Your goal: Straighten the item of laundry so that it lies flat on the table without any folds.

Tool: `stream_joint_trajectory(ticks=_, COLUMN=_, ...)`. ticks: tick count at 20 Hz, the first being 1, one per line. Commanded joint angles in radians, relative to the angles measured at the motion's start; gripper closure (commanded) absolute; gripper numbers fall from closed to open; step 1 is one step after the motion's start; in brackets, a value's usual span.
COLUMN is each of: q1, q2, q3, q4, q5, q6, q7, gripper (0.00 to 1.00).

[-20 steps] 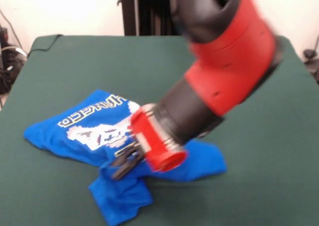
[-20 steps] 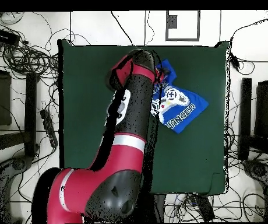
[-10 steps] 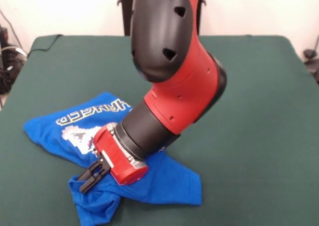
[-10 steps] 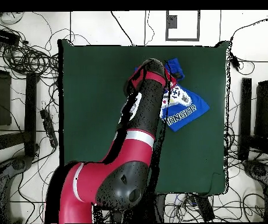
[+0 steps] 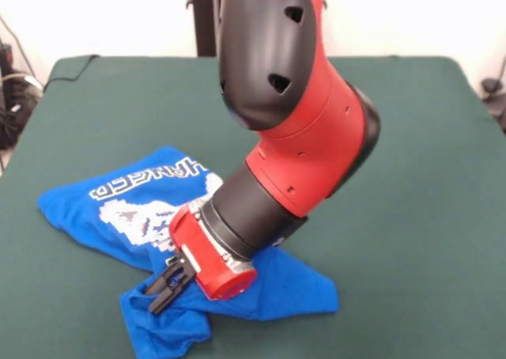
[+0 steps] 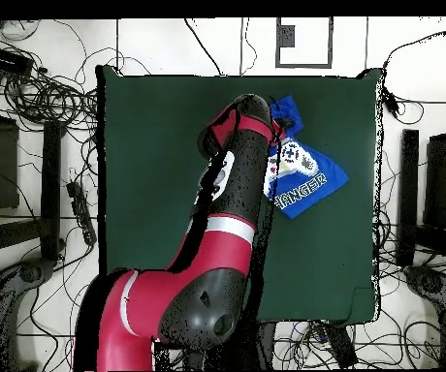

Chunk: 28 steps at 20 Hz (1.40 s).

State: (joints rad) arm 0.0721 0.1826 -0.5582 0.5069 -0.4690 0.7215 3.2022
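The item of laundry [image 5: 126,205], a bright blue T-shirt with a white print and lettering, lies crumpled at the near left of the table [image 5: 411,137]. Its lower part is bunched and folded near the front edge, and one flap spreads right under the arm. My gripper [image 5: 164,290] points down-left onto that bunch, its black fingers [image 5: 175,276] close together and pinching the fabric. In the overhead view the shirt [image 6: 306,174] shows beside the arm near the far edge of the table [image 6: 149,145]; the gripper's dark fingers show on it, just right of the arm.
The bulky red and black arm [image 5: 292,130] leans over the table's middle and covers part of the shirt. A dark post [image 5: 204,15] stands behind the table. Cables [image 6: 43,97] and stands surround the table on the floor.
The arm swung left, dragging the shirt's bunched end with it, then shifted slightly back right and lower. The shirt's right flap followed, ending a little further right.
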Motion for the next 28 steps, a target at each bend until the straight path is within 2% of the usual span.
stream_joint_trajectory(ticks=1, q1=0.04, q2=0.003, q3=0.167, q4=-0.051, q5=0.19, q6=0.13, q7=0.192, gripper=1.0)
stream_joint_trajectory(ticks=6, q1=0.046, q2=-0.002, q3=0.166, q4=-0.058, q5=0.262, q6=0.147, q7=0.171, gripper=1.0)
stream_joint_trajectory(ticks=12, q1=0.042, q2=-0.038, q3=0.256, q4=0.02, q5=0.401, q6=0.066, q7=0.179, gripper=1.0)
stream_joint_trajectory(ticks=16, q1=0.043, q2=-0.05, q3=0.307, q4=0.039, q5=0.456, q6=0.002, q7=0.144, gripper=1.0)
stream_joint_trajectory(ticks=19, q1=0.064, q2=-0.035, q3=0.276, q4=-0.006, q5=0.476, q6=0.086, q7=0.159, gripper=1.0)
stream_joint_trajectory(ticks=21, q1=0.084, q2=-0.02, q3=0.224, q4=-0.047, q5=0.48, q6=0.216, q7=0.152, gripper=1.0)
stream_joint_trajectory(ticks=22, q1=0.103, q2=0.002, q3=0.16, q4=-0.092, q5=0.466, q6=0.327, q7=0.158, gripper=1.0)
stream_joint_trajectory(ticks=23, q1=0.111, q2=0.009, q3=0.143, q4=-0.101, q5=0.472, q6=0.358, q7=0.171, gripper=1.0)
stream_joint_trajectory(ticks=26, q1=0.146, q2=0.047, q3=0.066, q4=-0.139, q5=0.48, q6=0.492, q7=0.279, gripper=1.0)
stream_joint_trajectory(ticks=28, q1=0.157, q2=0.045, q3=0.062, q4=-0.116, q5=0.482, q6=0.491, q7=0.313, gripper=1.0)
